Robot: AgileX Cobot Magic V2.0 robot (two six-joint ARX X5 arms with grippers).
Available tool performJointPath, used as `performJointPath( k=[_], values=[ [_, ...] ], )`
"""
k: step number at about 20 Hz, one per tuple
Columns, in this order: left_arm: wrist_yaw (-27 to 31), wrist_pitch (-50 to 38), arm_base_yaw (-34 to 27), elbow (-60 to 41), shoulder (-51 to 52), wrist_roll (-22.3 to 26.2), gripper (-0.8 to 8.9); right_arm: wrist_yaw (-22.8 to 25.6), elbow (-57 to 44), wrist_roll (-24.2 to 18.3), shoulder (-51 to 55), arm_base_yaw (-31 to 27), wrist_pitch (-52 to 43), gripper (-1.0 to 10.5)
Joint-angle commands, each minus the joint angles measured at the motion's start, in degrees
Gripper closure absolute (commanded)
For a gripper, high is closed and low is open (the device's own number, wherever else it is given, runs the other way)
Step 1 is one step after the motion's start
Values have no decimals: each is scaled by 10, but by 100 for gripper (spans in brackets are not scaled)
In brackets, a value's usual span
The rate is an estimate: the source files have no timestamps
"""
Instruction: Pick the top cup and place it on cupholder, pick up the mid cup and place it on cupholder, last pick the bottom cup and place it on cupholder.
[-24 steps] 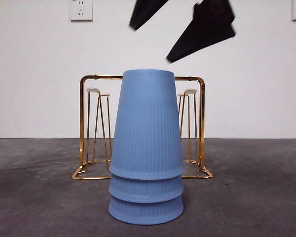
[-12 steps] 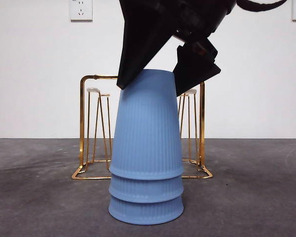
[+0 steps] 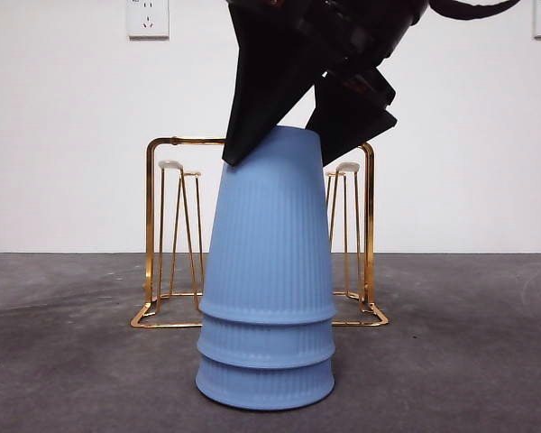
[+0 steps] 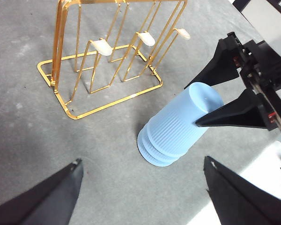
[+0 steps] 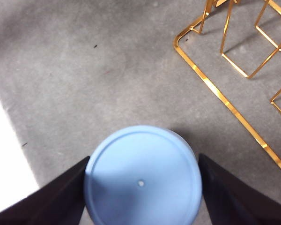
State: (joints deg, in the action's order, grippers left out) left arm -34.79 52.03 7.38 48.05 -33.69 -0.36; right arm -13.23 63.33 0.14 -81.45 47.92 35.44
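Right pincer (image 3: 293, 149) now lower, jaws hugging top cup (image 3: 269, 225); stack leans a bit. Squeeze gently, lift straight up so mid cup (image 3: 266, 343) stays. Cupholder (image 3: 167, 144) just behind pincer. Left pincer (image 4: 143, 192) open, waiting.

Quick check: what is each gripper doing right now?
Left gripper: open, holding nothing, off to the side of the cups.
Right gripper: jaws shut on either side of the top cup of the stack.
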Motion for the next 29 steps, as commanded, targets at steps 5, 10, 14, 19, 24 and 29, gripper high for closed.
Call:
performJointPath(
  k=[5, 10, 14, 19, 24, 29],
  values=[
    [-4, -8, 2, 12, -2, 8, 408, -2, 82, -8, 8, 8, 58, 694],
    [-4, -8, 2, 12, -2, 8, 408, 6, 172, -10, 33, 7, 141, 694],
    [-4, -8, 2, 12, -2, 8, 408, 66, 222, -10, 61, -4, 170, 693],
    [-4, -8, 2, 12, -2, 8, 407, 77, 229, -16, 63, -83, 166, 693],
    [-4, -9, 2, 12, -2, 8, 407, 37, 229, -19, 32, -155, 133, 693],
    [-4, -9, 2, 12, -2, 8, 407, 26, 219, -19, -14, -178, 101, 693]
  ],
)
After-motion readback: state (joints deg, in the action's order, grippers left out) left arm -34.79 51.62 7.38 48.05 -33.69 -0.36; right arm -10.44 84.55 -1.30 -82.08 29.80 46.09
